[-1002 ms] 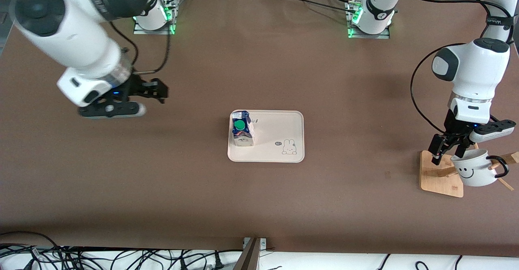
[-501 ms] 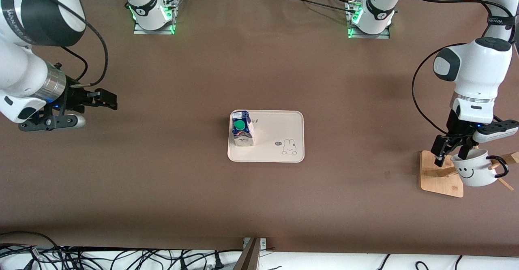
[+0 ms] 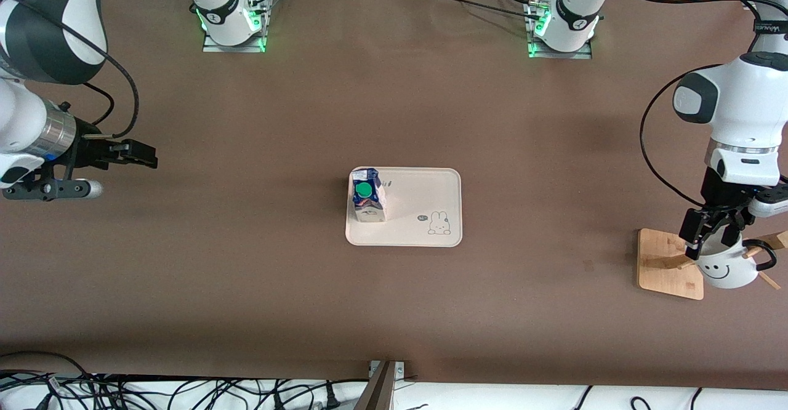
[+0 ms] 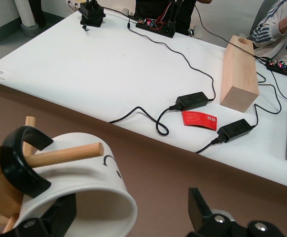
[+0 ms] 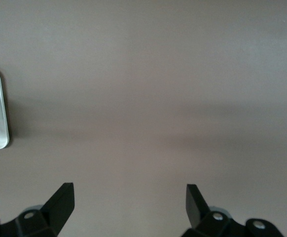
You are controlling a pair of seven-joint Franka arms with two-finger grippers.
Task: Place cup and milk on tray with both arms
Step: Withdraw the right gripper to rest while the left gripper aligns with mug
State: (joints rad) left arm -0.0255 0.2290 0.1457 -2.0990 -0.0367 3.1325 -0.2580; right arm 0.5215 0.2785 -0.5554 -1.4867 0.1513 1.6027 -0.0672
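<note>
Item 1, right gripper (image 3: 132, 153): it has drawn back from near the tray toward the right arm's end of the table and now hangs over bare brown table (image 3: 246, 287), fingers spread wide, holding nothing. You can read this arm's share as done.

Item 2, milk (image 3: 367, 199): stands upright on the tray (image 3: 425, 197), at the tray end toward the right arm, unmoved over the last second.

Item 3, left gripper (image 3: 714, 233): it has shifted and risen at the cup (image 3: 729, 265), which hangs on a peg of the wooden rack (image 3: 668, 268) at the left arm's end of the table. You see the fingers fully released, straddling the cup's rim, one finger (image 4: 59, 215) outside the wall, nothing clamped yet.

Item 4, outstanding: you would judge the cup's grasp, lift off the peg and carry to the tray as all yet to do
</note>
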